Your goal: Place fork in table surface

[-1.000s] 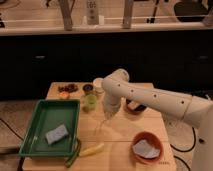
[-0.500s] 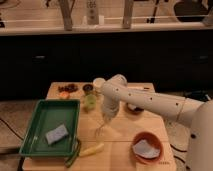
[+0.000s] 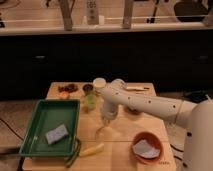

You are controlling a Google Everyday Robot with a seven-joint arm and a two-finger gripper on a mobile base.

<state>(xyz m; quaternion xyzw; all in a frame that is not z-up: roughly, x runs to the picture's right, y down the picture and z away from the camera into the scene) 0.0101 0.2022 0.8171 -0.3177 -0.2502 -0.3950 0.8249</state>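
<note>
Reaching in from the right edge, the white arm [image 3: 150, 104] stretches leftward over the tabletop [image 3: 125, 131], bends at a rounded joint near the middle, and turns straight down, so the hand [image 3: 103, 129] hangs pointing at the wood a little in front of the centre. Below it I can make out the fork [image 3: 100, 134], a thin pale sliver that seems to reach the tabletop at its lower end; whether the hand is clamped on it or has let go, I cannot tell.

Along the left edge sits the green tray [image 3: 37, 125] with a grey-blue sponge [image 3: 56, 134] lying in its front half. Just off the tray's front right corner a green curved vegetable [image 3: 74, 154] lies beside a pale yellow stick [image 3: 92, 149], both near the front edge. Toward the front right corner stands the orange bowl [image 3: 146, 145] with something grey inside. Near the back edge stand a white-lidded cup [image 3: 99, 83], a small green cup [image 3: 90, 102], and some dark and orange bits toward the back left corner.
</note>
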